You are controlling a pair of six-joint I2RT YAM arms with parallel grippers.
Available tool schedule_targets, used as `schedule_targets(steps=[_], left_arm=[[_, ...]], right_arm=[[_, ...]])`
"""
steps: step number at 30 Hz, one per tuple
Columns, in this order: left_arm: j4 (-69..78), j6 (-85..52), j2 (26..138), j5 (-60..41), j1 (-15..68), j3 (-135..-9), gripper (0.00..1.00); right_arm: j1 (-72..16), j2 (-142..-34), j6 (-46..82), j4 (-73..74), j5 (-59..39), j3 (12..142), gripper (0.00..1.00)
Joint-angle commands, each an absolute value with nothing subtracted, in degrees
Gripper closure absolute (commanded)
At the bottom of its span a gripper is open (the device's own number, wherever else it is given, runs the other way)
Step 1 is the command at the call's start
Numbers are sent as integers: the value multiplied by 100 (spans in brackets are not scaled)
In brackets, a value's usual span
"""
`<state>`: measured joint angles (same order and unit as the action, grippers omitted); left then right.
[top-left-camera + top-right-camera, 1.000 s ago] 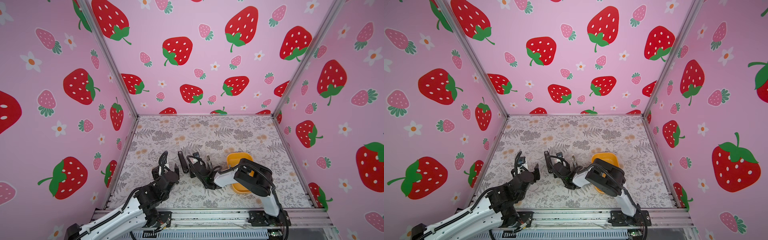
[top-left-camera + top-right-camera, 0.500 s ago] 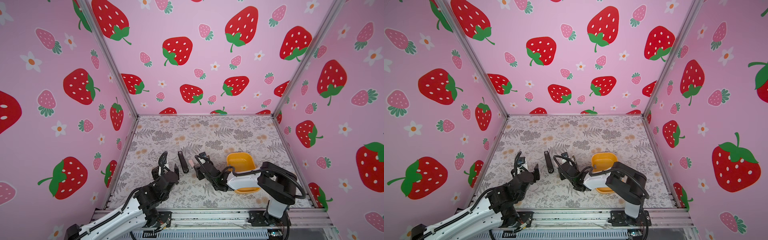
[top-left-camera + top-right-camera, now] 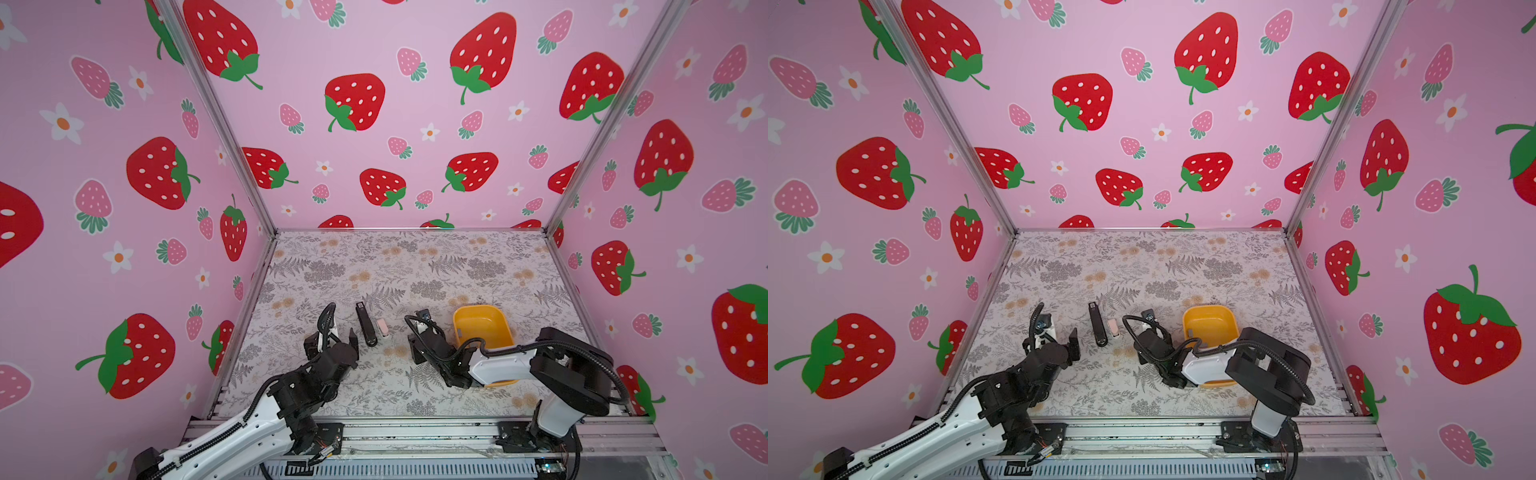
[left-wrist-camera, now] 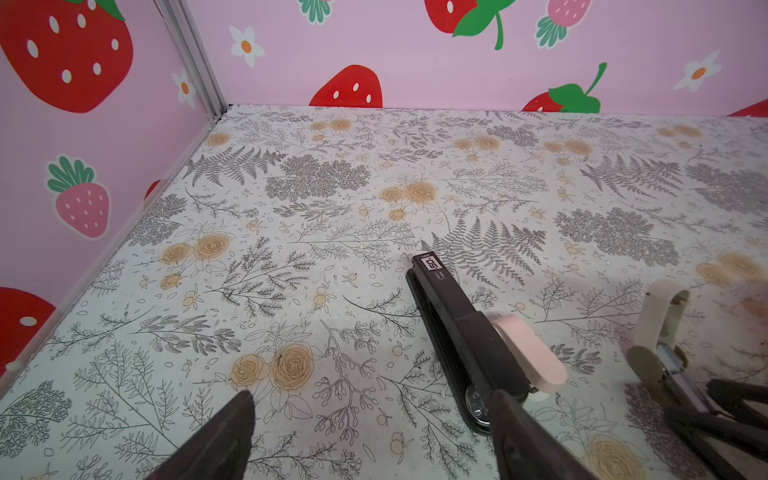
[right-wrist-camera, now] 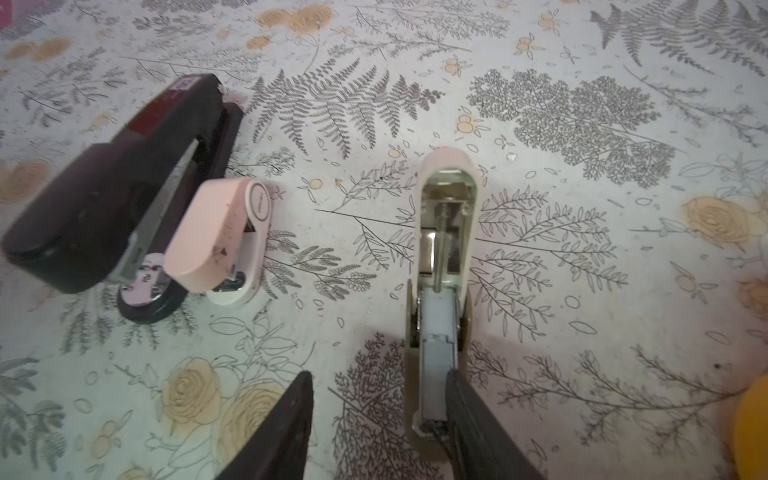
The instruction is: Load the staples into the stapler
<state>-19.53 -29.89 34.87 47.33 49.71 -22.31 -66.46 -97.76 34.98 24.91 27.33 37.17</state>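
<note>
Enclosing a floral-print tabletop (image 3: 415, 266), pink strawberry-patterned walls (image 3: 374, 41), metal corner posts (image 3: 226, 137)

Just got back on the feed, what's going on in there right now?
The right gripper is open, with a cream stapler flipped open on the table by one of its fingers, not clamped. The left gripper is open and empty at the near end of a black stapler, which has a small pink stapler beside it. A yellow bin sits off to the right. I can't make out any staples, so loading doesn't look done.
</note>
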Motion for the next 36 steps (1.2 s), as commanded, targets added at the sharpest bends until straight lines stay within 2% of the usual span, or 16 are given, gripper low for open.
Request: schedule_targets(steps=[1,6,12,18,23,36], left_arm=[[-1959,-3085,3465,4812,4939,-2211,11],[-1953,-3077,3463,4803,4939,-2206,11],[-1934,-3075,3486,4790,4944,-2206,11],[-1732,-2904,3515,4498,4939,-2164,11],[-1244,-2563,3680,3513,4939,-2119,12],[-467,-2391,3723,2415,4942,-1910,19]], right_arm=[[-6592,-9987,3615,2380,2827,3658,47],[-6583,-10208,3644,2373,2792,3659,48],[-6583,-10267,3654,2382,2767,3562,62],[-6624,-10275,3457,2508,2695,3396,69],[-6850,-10177,3171,2830,2628,3172,70],[-7501,-9957,2840,3770,2253,2577,73]])
